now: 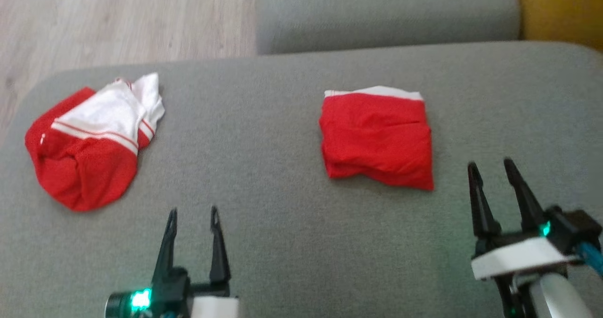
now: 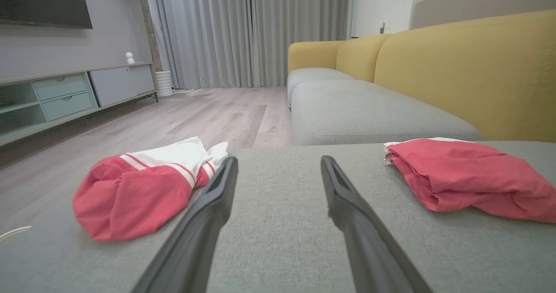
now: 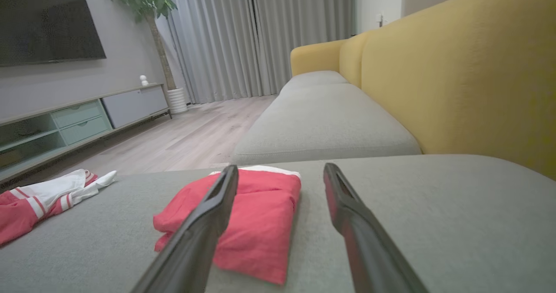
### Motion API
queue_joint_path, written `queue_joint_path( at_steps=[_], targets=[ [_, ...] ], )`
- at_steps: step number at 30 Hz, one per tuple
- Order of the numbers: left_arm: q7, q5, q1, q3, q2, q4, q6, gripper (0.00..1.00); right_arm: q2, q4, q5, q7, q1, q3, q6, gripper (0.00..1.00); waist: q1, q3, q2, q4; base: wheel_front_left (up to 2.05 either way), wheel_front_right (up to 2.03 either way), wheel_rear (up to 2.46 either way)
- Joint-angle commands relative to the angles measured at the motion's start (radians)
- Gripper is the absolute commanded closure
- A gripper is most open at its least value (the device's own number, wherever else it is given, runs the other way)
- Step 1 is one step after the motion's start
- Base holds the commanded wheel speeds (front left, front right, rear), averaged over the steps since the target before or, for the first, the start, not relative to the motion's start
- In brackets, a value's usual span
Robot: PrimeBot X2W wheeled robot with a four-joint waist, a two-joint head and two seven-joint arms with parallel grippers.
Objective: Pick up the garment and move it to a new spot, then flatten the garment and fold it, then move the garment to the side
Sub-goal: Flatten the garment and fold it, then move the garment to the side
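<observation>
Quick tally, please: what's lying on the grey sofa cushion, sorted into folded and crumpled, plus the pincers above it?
Folded red garment: 1
Crumpled red-and-white garment: 1
Open pincers: 2, left pincer and right pincer
Total: 4

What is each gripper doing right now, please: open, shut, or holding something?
Left gripper: open, holding nothing.
Right gripper: open, holding nothing.
</observation>
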Motion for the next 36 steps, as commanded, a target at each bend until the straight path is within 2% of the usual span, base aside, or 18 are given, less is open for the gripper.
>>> queue_joint_path(
  at_steps=[1,12,36],
  targets=[
    [-0.005,-0.006,-0.005,0.046,0.001,-0.034,-0.001,0.00,0.002,-0.039,-0.005,-0.011,-0.005,0.007,0.007,0.00,0.0003,-0.035,-0.0001,-0.015,0.00,0.00,0.00],
    [-0.005,0.002,0.057,0.083,-0.001,-0.017,-0.034,0.00,0.035,-0.038,-0.029,-0.011,0.108,-0.033,0.007,0.00,0.0003,-0.077,-0.0001,-0.009,0.00,0.00,0.00],
    [-0.005,0.040,0.051,0.091,-0.002,-0.019,-0.056,0.00,0.051,-0.021,-0.021,-0.011,0.126,-0.003,0.007,0.00,0.0003,-0.069,-0.0001,-0.013,0.00,0.00,0.00]
  ],
)
